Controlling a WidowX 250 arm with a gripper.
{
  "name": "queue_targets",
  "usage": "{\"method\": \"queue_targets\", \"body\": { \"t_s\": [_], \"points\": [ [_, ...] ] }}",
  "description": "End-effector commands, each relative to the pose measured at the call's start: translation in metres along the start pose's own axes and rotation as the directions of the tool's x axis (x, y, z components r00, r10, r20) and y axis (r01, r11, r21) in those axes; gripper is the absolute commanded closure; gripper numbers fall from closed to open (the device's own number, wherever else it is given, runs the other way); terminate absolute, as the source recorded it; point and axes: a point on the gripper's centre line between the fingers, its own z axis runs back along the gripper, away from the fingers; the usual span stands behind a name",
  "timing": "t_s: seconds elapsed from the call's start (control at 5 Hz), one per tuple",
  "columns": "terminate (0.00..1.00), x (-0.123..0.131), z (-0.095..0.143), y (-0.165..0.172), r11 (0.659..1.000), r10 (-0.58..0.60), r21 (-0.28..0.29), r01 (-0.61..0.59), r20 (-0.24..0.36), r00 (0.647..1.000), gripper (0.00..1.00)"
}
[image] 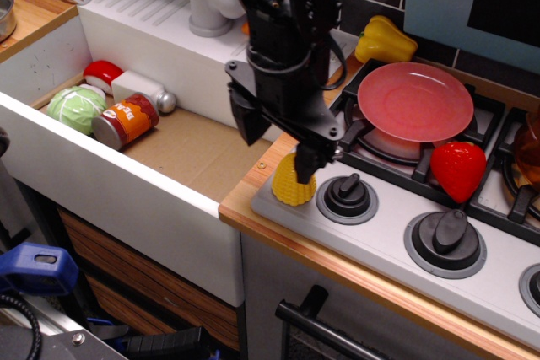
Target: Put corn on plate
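The yellow corn [288, 188] stands upright on the grey stove front, at its left corner beside a black knob [347, 196]. My black gripper [278, 147] hangs over it with its fingers apart. The right finger [307, 160] covers the top of the corn, and the left finger [247, 120] stands off to its left over the sink's edge. The gripper is open and holds nothing. The pink-red plate [415, 100] lies on the back left burner, up and to the right of the corn, with nothing on it.
A red strawberry [458, 169] sits just in front of the plate and a yellow bell pepper [384, 40] behind it. The sink [181, 153] to the left holds a can [126, 120], a cabbage [74, 108] and other toys. More knobs line the stove front.
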Motion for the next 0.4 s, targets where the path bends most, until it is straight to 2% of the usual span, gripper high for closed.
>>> {"method": "queue_targets", "body": {
  "t_s": [0.0,0.2],
  "points": [
    [0.00,0.0068,-0.0048,-0.0033,0.999,0.005,-0.032,-0.003,0.042,0.999,0.00],
    [0.00,0.0052,-0.0135,-0.0051,0.997,0.030,-0.066,-0.028,0.043,0.999,0.00]
  ]
}}
